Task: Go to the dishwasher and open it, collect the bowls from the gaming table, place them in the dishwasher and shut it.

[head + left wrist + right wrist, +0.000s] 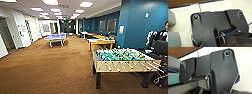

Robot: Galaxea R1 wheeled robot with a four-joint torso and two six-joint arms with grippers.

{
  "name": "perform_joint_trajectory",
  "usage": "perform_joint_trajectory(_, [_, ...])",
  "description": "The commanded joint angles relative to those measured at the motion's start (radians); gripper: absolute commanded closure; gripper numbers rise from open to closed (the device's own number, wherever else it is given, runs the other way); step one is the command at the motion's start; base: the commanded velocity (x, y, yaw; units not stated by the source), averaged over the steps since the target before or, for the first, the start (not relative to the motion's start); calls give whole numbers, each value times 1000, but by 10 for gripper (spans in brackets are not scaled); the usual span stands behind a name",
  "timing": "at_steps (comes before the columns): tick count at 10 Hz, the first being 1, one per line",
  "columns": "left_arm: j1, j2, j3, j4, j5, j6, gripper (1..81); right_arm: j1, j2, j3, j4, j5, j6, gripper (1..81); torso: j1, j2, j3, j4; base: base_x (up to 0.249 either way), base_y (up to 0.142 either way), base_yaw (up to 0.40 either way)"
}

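The dishwasher, the bowls and the white-topped gaming table with board-game boxes are out of view. In the head view I face a long open office room with brown carpet [50, 67]. Each wrist view has the robot's own dark plate against a white surface, with a strip of brown carpet [180, 2] [181, 50] at one edge. A thin blue cable [228, 34] runs across the left wrist view.
A green-field foosball table [122, 56] stands close on the right. Beyond it are yellow-topped tables [101, 41] along a teal wall [140, 22]. A blue table-tennis table [55, 37] stands far off, centre-left. A person [162, 33] sits at the right edge.
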Motion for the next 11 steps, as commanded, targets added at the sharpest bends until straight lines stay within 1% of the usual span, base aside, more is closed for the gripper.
perform_joint_trajectory(1, [-49,-5,-1,2,44,5,10,49,5,2,-7,-51,-4,10,0,0,0,0,0,0,268])
perform_joint_trajectory(4, [-47,-5,-1,2,44,5,10,48,3,-1,-7,-51,-4,10,0,0,0,0,0,0,176])
perform_joint_trajectory(8, [-46,-2,-1,-1,44,5,10,49,3,-3,-8,-51,-4,10,0,0,0,0,0,0,0])
perform_joint_trajectory(9, [-46,1,-1,-2,42,3,10,47,2,-3,-7,-51,-4,10,0,0,0,0,0,-72,0])
perform_joint_trajectory(11, [-46,0,-1,-2,42,3,10,47,1,-3,-7,-51,-4,10,0,0,0,0,0,0,0])
